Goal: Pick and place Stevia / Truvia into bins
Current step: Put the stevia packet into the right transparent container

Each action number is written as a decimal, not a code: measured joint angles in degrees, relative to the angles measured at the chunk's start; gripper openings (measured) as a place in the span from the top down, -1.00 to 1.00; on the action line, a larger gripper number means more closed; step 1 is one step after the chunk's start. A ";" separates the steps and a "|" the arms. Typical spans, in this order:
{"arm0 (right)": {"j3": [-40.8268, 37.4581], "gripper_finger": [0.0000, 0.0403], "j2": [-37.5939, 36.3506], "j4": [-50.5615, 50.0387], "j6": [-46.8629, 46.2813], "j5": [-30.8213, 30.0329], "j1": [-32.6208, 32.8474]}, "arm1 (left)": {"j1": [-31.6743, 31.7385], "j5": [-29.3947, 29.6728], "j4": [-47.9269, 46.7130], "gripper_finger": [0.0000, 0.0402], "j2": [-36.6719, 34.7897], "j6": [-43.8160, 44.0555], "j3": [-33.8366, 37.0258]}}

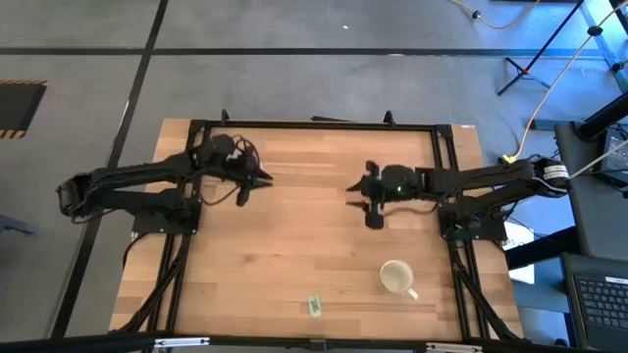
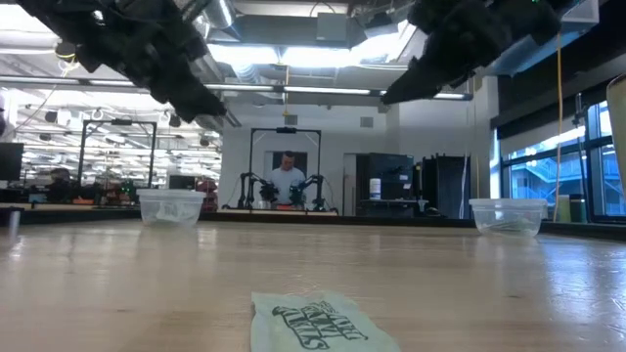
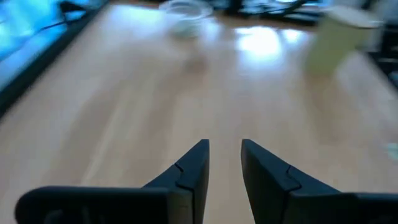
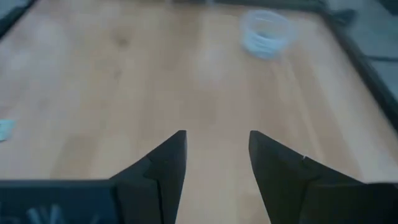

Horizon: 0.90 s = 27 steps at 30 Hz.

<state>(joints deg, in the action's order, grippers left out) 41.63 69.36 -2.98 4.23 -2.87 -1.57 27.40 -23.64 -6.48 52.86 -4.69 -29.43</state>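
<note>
Light: bright, even, from ceiling lamps [image 2: 293, 54] | Glare: pale sheen on table [image 3: 261, 43] in left wrist view; windows [image 2: 548, 176] glow blue | Shadows: soft, dark under both arms in high view | Blur: both wrist views smeared; packet [image 2: 318, 323] fairly sharp in low view

Place: robotics lab
Evidence: exposed ceiling ducts [image 2: 293, 73], a second black-framed robot arm rig [image 2: 285, 168] attended by a person [image 2: 287, 179], grey concrete floor [image 1: 294, 88]
</note>
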 joint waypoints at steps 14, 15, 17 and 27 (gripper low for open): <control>10.40 0.12 17.42 5.72 5.19 0.17 16.02 | -20.51 5.37 42.83 0.60 0.04 10.06 19.31; 12.14 0.12 19.22 4.66 5.26 0.17 16.72 | -21.38 7.25 42.99 0.61 0.04 10.03 19.96; 15.77 0.12 22.84 1.64 5.27 0.17 17.92 | -22.66 10.64 42.82 0.62 0.04 10.03 20.77; 31.22 0.12 41.11 -6.42 5.11 8.88 22.34 | -25.24 15.13 42.75 0.64 0.04 8.88 20.92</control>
<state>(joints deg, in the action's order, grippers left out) 72.85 110.46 -9.40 9.34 6.00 20.77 2.16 -8.51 36.27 52.90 4.19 -8.51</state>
